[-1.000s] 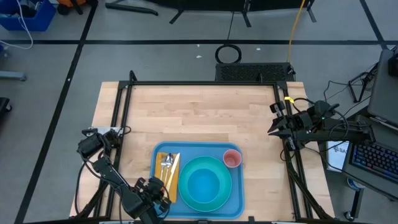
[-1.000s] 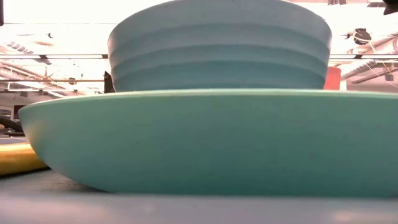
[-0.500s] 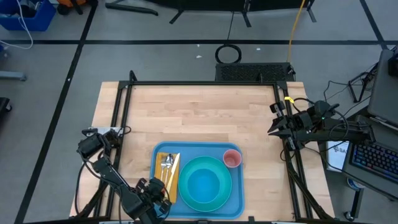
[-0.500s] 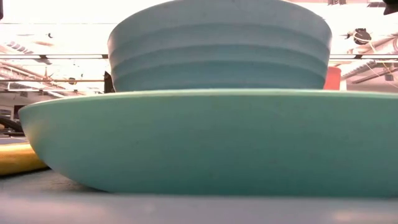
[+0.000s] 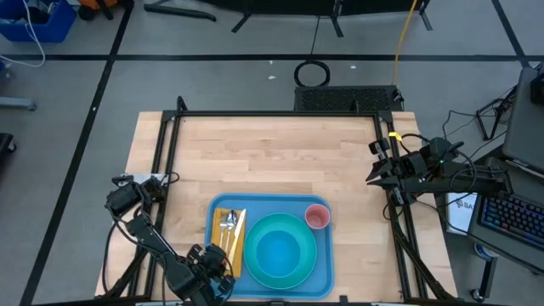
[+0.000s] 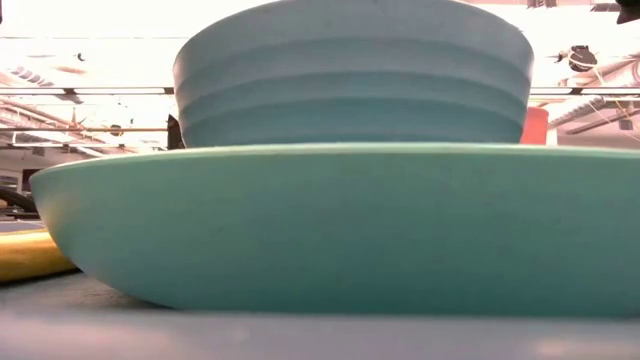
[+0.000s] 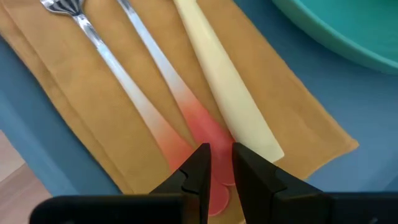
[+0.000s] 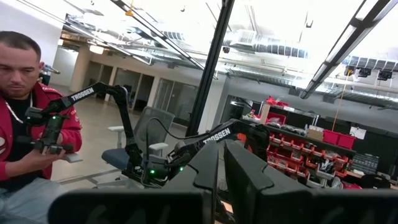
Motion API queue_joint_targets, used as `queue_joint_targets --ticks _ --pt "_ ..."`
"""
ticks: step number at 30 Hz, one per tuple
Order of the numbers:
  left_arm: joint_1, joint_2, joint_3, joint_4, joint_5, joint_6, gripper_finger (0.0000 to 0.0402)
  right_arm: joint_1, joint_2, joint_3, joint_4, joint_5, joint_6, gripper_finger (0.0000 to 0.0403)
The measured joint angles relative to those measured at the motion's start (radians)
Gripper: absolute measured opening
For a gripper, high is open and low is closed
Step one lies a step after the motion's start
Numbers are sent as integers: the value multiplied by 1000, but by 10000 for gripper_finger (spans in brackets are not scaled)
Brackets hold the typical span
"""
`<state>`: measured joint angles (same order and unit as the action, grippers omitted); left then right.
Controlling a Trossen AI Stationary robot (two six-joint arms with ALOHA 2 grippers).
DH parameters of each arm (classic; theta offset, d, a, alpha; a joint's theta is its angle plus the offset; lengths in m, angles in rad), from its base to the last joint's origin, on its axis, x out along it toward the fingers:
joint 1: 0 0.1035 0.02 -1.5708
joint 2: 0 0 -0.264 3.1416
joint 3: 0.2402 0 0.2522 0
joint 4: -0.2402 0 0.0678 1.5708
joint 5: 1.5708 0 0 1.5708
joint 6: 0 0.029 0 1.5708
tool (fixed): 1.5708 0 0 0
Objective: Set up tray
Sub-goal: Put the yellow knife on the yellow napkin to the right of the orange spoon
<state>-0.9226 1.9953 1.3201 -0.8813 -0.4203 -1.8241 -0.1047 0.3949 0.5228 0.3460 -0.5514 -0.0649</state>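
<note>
So the tray lies flat at the near edge of the tabletop, about in the middle. On it sits a round turquoise plate w/ a bowl on top (the low view shows the bowl stacked on the plate). A small pink cup stands in the tray's far right corner, just beside the plate. On the tray's left side lies a yellow napkin w/ silver cutlery and a cream-colored knife on it.

The left pincer is low over the napkin's near end, right at the cutlery handles. Its fingers are nearly together w/ a thin gap, & I cannot tell if it grips anything.

The right pincer waits at the tabletop's right edge, well apart from the tray, shut & holding nothing.

A person in a red jacket sits in the room beyond.
</note>
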Motion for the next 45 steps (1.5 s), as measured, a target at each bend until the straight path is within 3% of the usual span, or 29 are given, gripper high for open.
queue_joint_targets --ticks 33,45 --pt "0 0 0 78 -78 95 66 0 0 0 0 0 0 18" --pt "-3 0 0 72 -58 61 26 0 0 0 0 0 0 18"
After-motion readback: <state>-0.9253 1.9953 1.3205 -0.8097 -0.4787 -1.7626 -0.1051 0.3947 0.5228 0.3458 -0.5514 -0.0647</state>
